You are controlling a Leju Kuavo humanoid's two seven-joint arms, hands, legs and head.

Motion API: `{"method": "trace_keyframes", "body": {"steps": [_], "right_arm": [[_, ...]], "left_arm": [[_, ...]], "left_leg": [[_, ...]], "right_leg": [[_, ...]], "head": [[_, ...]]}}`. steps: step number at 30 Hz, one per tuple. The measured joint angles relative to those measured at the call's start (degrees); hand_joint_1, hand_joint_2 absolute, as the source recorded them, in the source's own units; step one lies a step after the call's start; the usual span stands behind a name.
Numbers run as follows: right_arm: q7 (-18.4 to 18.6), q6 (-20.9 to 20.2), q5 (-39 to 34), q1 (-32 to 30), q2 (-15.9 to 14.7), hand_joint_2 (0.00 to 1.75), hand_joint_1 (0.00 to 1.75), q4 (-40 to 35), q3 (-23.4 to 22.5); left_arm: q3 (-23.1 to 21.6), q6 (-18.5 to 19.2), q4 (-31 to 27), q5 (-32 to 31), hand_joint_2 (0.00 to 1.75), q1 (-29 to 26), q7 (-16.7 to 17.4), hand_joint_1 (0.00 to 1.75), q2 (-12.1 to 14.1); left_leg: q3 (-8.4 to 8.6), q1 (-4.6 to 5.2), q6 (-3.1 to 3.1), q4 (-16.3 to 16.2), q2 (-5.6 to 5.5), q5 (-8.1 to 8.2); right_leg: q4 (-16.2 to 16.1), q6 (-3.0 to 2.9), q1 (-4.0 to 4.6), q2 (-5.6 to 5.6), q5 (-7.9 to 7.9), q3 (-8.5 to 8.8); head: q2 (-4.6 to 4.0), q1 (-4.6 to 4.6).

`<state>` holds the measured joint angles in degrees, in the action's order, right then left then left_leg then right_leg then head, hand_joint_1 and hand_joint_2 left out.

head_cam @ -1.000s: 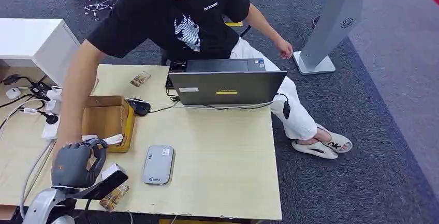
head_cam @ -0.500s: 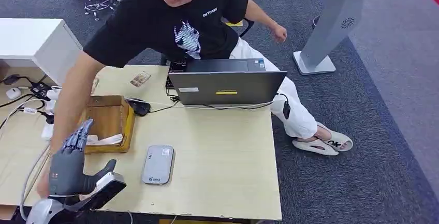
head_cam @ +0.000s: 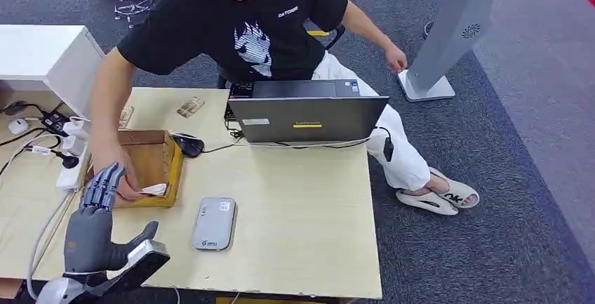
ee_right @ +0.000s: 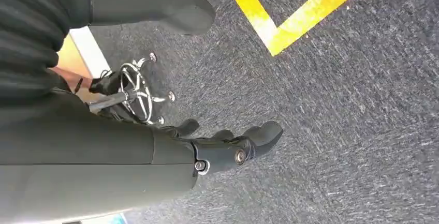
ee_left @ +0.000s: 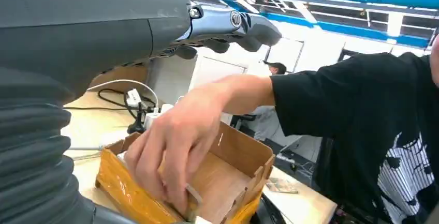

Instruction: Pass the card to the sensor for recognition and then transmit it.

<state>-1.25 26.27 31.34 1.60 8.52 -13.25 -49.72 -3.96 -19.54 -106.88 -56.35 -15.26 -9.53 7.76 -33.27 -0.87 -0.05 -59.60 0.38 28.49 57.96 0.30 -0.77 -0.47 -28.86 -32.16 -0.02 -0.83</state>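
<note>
Head view: left hand [head_cam: 95,223] spread, holding nothing
card [head_cam: 154,189]: thin, stiff, light, slippery; pinch by edge
right hand [ee_right: 228,149]: fingers apart, held nothing

A second ago the left hand [head_cam: 95,220] was curled shut with a card in it; it has since opened, its fingers [head_cam: 104,181] now stretched straight out and apart, holding nothing. Meanwhile the person's hand [head_cam: 121,172] has travelled away from the wrist side of the robot's hand, forward past its fingertips, and now reaches into the cardboard box [head_cam: 151,167] just ahead of them, touching a white card [head_cam: 154,189] lying there (the left wrist view shows those fingers pressed down inside the box). The brown packet that lay on the counter [head_cam: 295,213] beside the wrist is gone.
</note>
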Motion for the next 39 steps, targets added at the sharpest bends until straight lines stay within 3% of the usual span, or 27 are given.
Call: {"method": "trace_keyframes", "body": {"steps": [8, 15, 30, 39], "right_arm": [[-0.46, 0.22, 0.09, -0.01, 0.35, 1.75, 0.0, -0.04, -1.05], [-0.44, 0.2, 0.68, 0.0, 0.44, 1.75, 0.0, -0.15, -1.99], [-0.44, 0.11, 1.57, 0.0, 0.46, 1.75, 0.0, -0.42, -2.69], [-0.22, -0.92, 3.54, 0.03, 0.52, 1.75, 0.0, -0.42, -3.0]], "left_arm": [[0.22, -2.01, -3.3, 2.56, 1.75, -3.77, -2.06, 0.0, -0.72], [3.41, 0.94, -3.87, 7.96, 1.75, -5.16, -3.46, 0.0, -1.36], [5.31, 1.44, -3.87, 6.75, 1.75, -5.49, -4.02, 0.0, -2.47], [10.34, 4.68, -2.73, 4.42, 1.75, -3.54, -1.88, 0.0, -2.93]], "left_leg": [[-0.02, 0.0, 0.02, 0.0, -0.01, 0.02], [-0.01, 0.0, 0.0, 0.0, -0.01, 0.0], [-0.01, 0.0, 0.0, 0.0, -0.01, 0.01], [0.01, -0.01, 0.0, 0.0, -0.01, 0.0]], "right_leg": [[0.0, 0.02, 0.0, -0.01, -0.02, -0.02], [0.0, 0.02, 0.0, -0.02, -0.02, 0.0], [0.0, 0.02, 0.0, -0.02, -0.02, 0.0], [0.0, 0.02, 0.0, -0.01, -0.02, 0.0]], "head": [[0.0, 0.0], [0.0, -0.02], [0.0, 0.0], [0.0, 0.0]]}}
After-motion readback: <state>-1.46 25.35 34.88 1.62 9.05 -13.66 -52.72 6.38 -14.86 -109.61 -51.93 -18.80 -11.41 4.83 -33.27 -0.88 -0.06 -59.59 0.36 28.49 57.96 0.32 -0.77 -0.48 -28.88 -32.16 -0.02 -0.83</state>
